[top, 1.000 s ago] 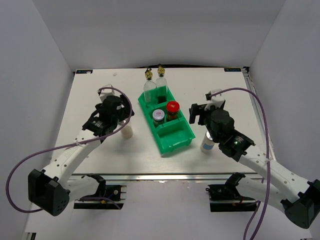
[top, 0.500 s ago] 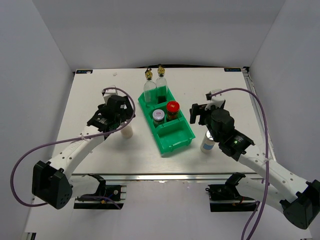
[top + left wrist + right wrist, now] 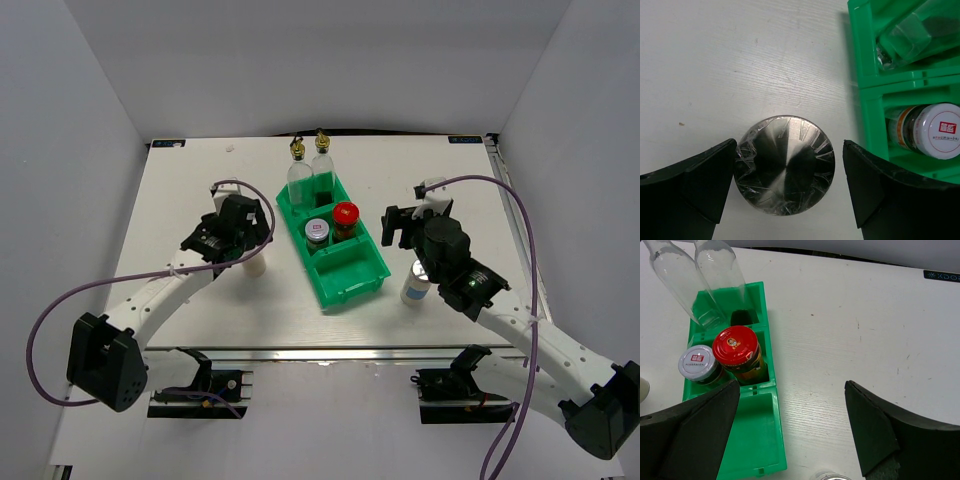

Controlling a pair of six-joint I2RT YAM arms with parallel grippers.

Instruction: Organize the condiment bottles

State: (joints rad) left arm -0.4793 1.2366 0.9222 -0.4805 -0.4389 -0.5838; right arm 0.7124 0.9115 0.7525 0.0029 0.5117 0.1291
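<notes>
A white silver-lidded shaker (image 3: 784,171) stands on the table left of the green tray (image 3: 860,60). My left gripper (image 3: 789,155) is open and straddles its lid, with a gap on the right side; it also shows in the top view (image 3: 245,240). My right gripper (image 3: 792,390) is open and empty above the table just right of the tray (image 3: 771,435). The second shaker (image 3: 414,286) stands below my right arm. Two clear gold-capped bottles (image 3: 298,172) (image 3: 322,166) fill the tray's far compartment. The red-lidded jar (image 3: 735,346) and the white-lidded jar (image 3: 697,362) fill the middle one.
The tray's near compartment (image 3: 352,266) holds nothing. The tray (image 3: 370,282) lies slanted at mid-table between the two arms. White walls close in the table on the left, right and back.
My left gripper has moved down a little, settling over the left shaker. The right arm and all the bottles have stayed put.
</notes>
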